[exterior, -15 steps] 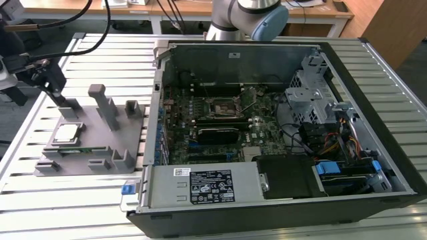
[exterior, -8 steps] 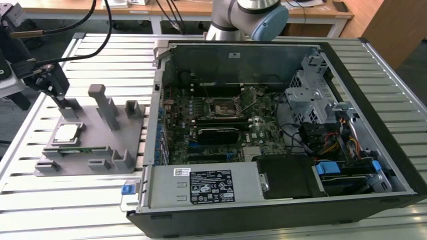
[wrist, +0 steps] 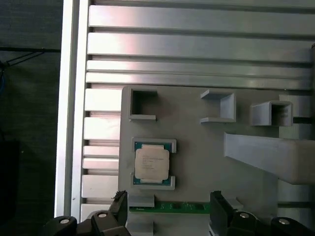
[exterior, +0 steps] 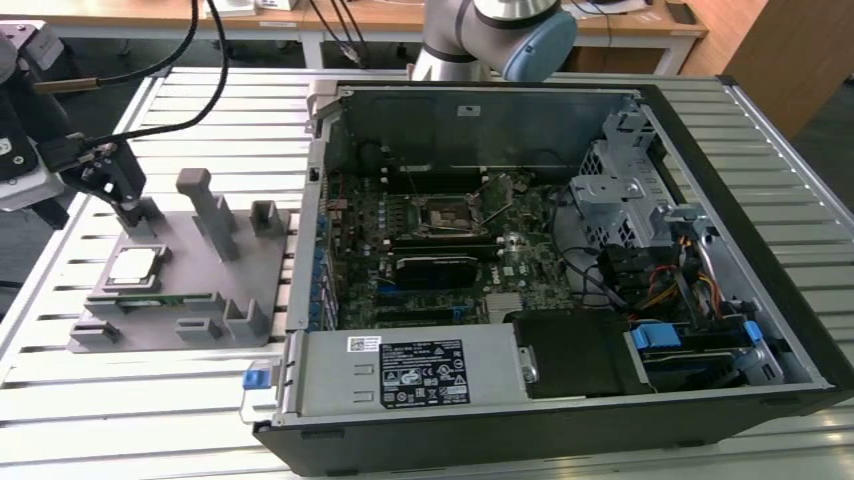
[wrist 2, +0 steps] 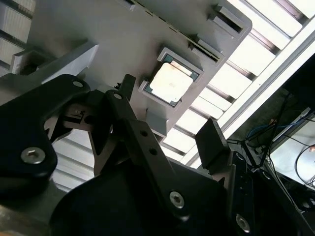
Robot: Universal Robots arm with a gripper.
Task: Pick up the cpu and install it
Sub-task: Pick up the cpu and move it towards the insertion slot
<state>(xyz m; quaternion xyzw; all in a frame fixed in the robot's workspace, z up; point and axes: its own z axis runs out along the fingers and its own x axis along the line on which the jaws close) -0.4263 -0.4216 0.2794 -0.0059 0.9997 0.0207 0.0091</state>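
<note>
nothing is installed yet: the cpu (wrist: pixel 152 164) lies in its grey holder (wrist: pixel 197 157). the gripper (wrist: pixel 170 209) hangs beside it, fingers spread and empty.

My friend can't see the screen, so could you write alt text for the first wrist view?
A silver-topped cpu lies flat in its nest on a grey holder plate, untouched, with a green memory stick slotted beside it. The open claw hovers close by, holding nothing, over a slatted metal table.
</note>
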